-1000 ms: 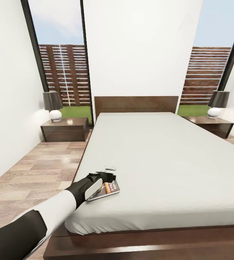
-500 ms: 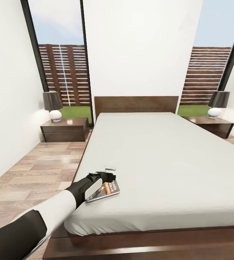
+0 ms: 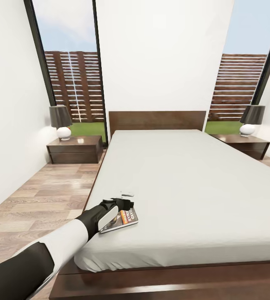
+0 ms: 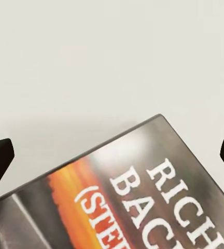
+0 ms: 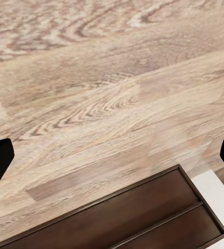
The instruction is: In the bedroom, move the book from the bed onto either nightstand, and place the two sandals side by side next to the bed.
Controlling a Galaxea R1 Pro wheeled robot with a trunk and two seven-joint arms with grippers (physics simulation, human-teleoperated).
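Book (image 3: 124,218) lies on bed (image 3: 185,183); plank floor (image 3: 39,204) alongside.

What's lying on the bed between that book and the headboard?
In the head view, nothing lies just beyond the book; past it, bare pale mattress runs to the headboard.

Items counted in the bedroom, head view:

- 1 bed (image 3: 201,187) is recorded.
- 1 book (image 3: 124,220) is recorded on the mattress.
- No other object is noted beside it.
- 2 nightstands are listed: left nightstand (image 3: 75,149), right nightstand (image 3: 247,145).
- 2 lamps are listed: left lamp (image 3: 61,121), right lamp (image 3: 250,119).
- 2 windows are counted: left window (image 3: 68,71), right window (image 3: 243,71).
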